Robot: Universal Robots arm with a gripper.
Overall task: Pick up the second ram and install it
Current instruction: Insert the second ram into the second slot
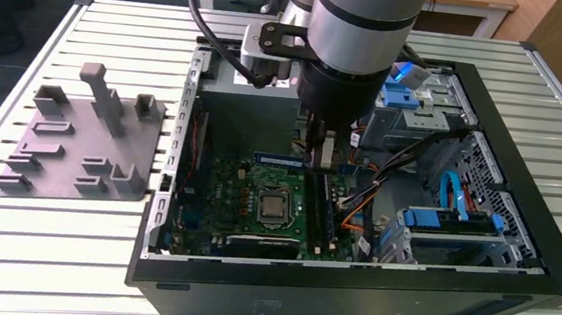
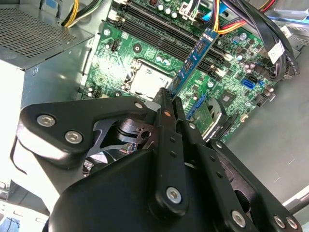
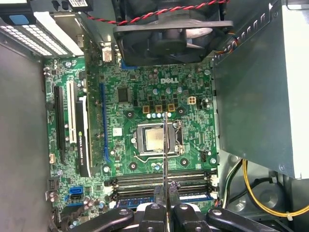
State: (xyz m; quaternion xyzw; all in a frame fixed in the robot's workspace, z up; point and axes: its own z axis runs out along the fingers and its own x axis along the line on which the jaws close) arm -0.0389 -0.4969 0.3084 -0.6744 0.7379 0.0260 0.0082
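My gripper (image 1: 320,158) reaches down into the open computer case (image 1: 524,230), over the green motherboard (image 1: 224,198). In both wrist views the black fingers are shut on the second ram, a thin blue stick with black chips (image 2: 195,60). The first wrist view shows it edge-on as a narrow line (image 3: 164,145) rising from the gripper (image 3: 164,193). In the second wrist view the stick runs out from the gripper (image 2: 169,99) towards the long black memory slots (image 2: 159,29). It hangs above the board near the silver processor socket (image 3: 155,140). It sits in no slot.
A grey plastic tray with upright pegs (image 1: 84,145) lies on the slatted table at the exterior view's left. Inside the case are the grey power supply (image 1: 249,107), a black fan (image 3: 169,29), cable bundles (image 1: 406,159) and blue drive brackets (image 1: 442,218).
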